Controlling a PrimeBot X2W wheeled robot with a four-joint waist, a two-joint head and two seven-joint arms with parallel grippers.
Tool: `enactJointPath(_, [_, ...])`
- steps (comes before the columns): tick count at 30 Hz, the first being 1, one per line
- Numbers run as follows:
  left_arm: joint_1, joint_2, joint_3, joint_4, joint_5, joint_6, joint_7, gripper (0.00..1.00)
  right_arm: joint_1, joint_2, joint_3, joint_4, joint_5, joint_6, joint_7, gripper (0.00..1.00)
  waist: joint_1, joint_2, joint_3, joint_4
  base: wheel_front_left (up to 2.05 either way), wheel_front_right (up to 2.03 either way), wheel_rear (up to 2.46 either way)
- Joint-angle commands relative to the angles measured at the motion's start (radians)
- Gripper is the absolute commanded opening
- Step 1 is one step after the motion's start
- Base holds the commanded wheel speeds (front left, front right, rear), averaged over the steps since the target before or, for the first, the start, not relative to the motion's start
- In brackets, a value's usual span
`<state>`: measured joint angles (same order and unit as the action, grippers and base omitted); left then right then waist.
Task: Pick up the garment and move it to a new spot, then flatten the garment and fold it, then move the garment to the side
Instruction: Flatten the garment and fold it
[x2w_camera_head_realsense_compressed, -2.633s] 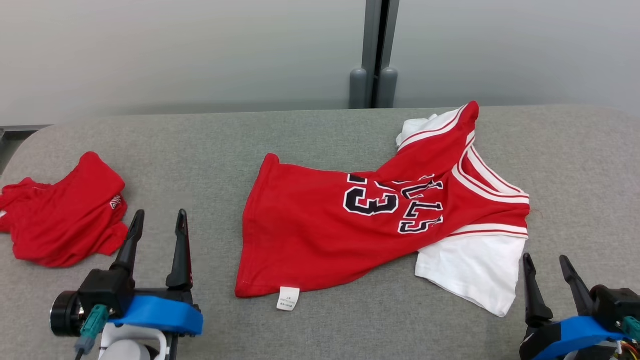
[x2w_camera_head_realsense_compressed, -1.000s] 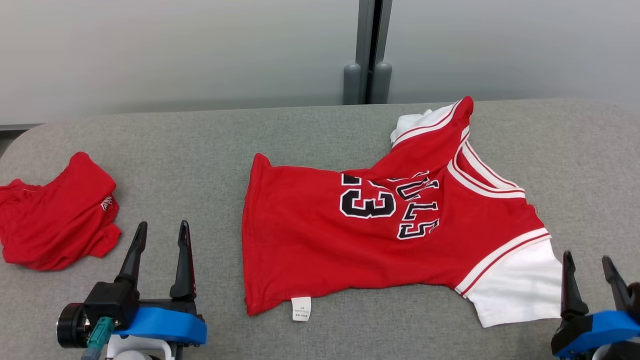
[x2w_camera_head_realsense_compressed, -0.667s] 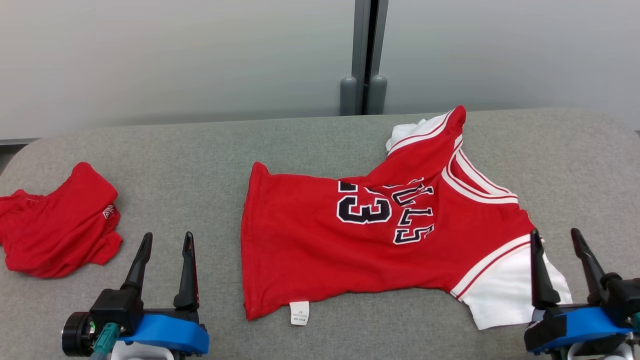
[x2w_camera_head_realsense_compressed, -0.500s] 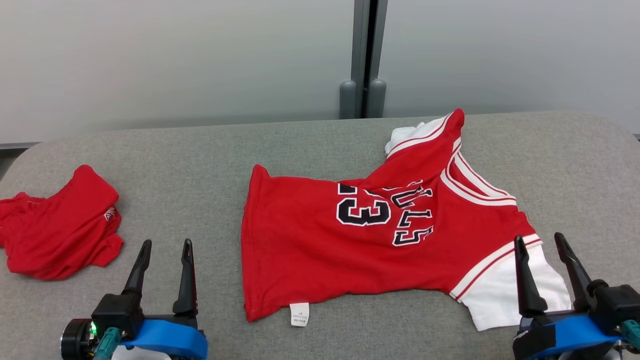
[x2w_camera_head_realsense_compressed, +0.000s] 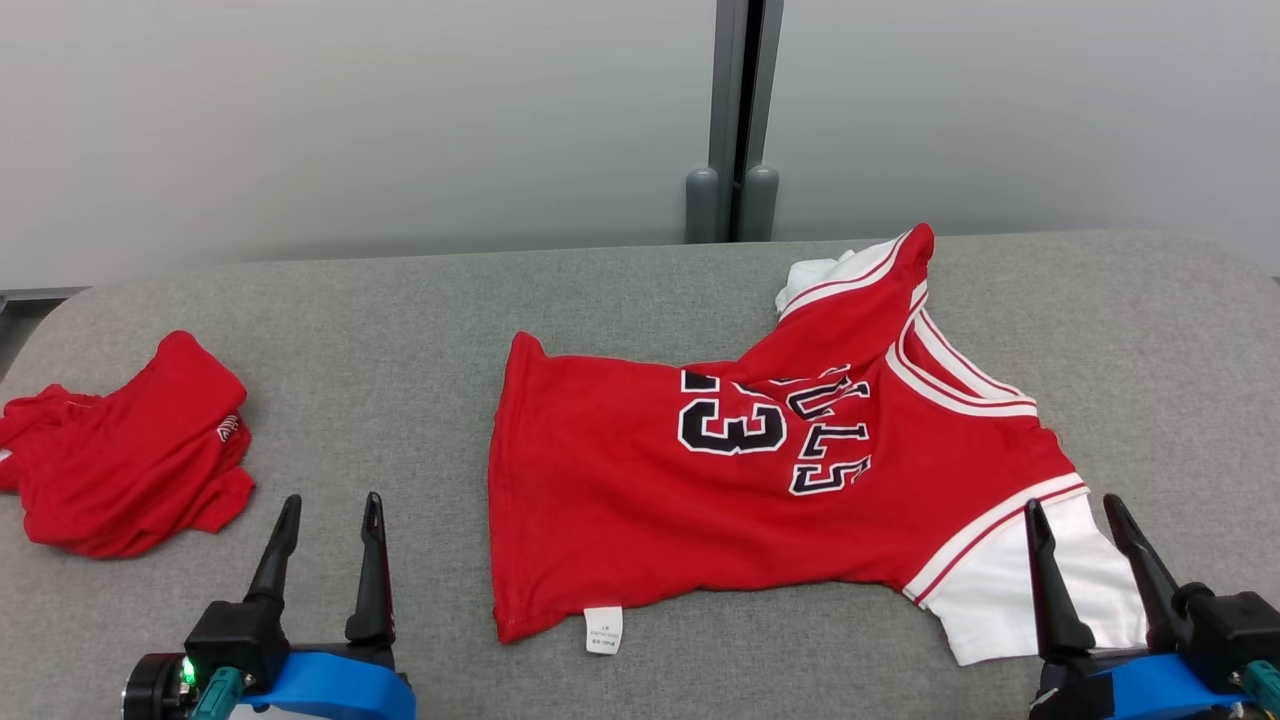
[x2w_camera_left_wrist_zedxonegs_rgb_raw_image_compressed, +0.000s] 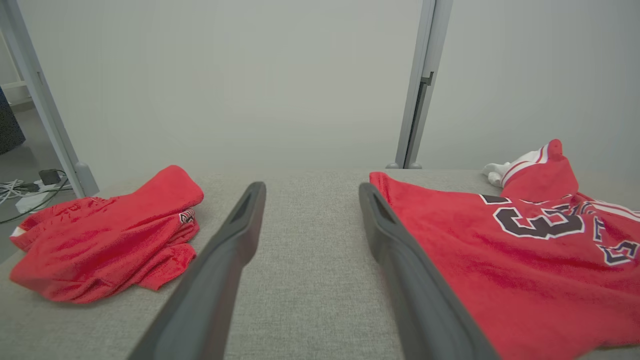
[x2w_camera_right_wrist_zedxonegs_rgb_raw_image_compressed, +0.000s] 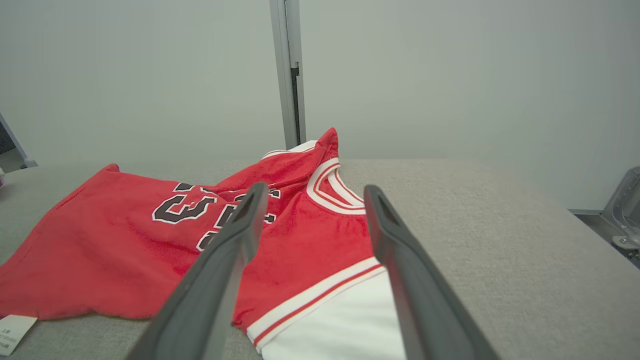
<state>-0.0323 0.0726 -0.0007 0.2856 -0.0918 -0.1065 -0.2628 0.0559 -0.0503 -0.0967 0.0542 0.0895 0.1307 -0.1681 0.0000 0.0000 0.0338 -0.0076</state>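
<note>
I judge this to be the flattening step: the red basketball jersey (x2w_camera_head_realsense_compressed: 720, 500) lies mid-table on the grey padded surface (x2w_camera_head_realsense_compressed: 640, 290), hem toward my left and collar toward my right, mostly spread but not yet flat. Both pincers stand wide apart and hold nothing. The left gripper (x2w_camera_head_realsense_compressed: 331, 497) waits over bare padding between the jersey and a second, crumpled red garment (x2w_camera_head_realsense_compressed: 130, 450). The right gripper (x2w_camera_head_realsense_compressed: 1070, 500) sits at the near white sleeve (x2w_camera_head_realsense_compressed: 1010, 610) (I cannot tell whether a finger touches the cloth). The far shoulder (x2w_camera_head_realsense_compressed: 860, 290) is folded over the chest print, with its white sleeve bunched behind. Still, the next move, I think, takes the left gripper to the near hem corner by the label and keeps the right at the near white sleeve. The head view gives me the whole outline and the hem label (x2w_camera_head_realsense_compressed: 603, 630). The right wrist view adds height, with the far shoulder (x2w_camera_right_wrist_zedxonegs_rgb_raw_image_compressed: 320, 150) rising as a ridge. The left wrist view brings in floor cables (x2w_camera_left_wrist_zedxonegs_rgb_raw_image_compressed: 20, 192).
</note>
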Motion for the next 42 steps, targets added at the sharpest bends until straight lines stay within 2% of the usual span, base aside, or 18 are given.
enactJointPath(1, [0.002, -0.001, -0.006, 0.01, -0.02, -0.005, -0.003, 1.0, 0.012, -0.001, -0.013, 0.024, 0.004, 0.0, 0.012, 1.0, 0.0, 0.0, 0.002, -0.003, 0.0, 0.0, 0.0])
enactJointPath(11, [-0.045, -0.012, -0.154, 0.171, -0.102, -0.025, 0.012, 1.0, -0.057, -0.003, -0.14, 0.273, -0.045, 0.0, -0.013, 1.0, 0.0, 0.0, 0.052, -0.008, 0.0, 0.0, 0.0])
enactJointPath(17, [-0.07, -0.013, -0.287, 0.273, -0.16, -0.026, 0.022, 1.0, -0.112, -0.013, -0.169, 0.409, -0.051, 0.0, -0.042, 1.0, 0.0, 0.0, 0.078, -0.014, 0.0, 0.0, 0.0])
enactJointPath(22, [-0.095, -0.001, -0.351, 0.331, -0.207, -0.024, 0.02, 1.0, -0.144, -0.019, -0.178, 0.487, -0.053, 0.0, -0.062, 1.0, 0.0, 0.0, 0.088, -0.015, 0.0, 0.0, 0.0])
enactJointPath(42, [-0.124, 0.005, -0.376, 0.382, -0.237, -0.02, 0.0, 1.0, -0.209, -0.042, -0.191, 0.658, -0.04, 0.0, -0.094, 1.0, 0.0, 0.0, 0.096, -0.002, 0.0, 0.0, 0.0])
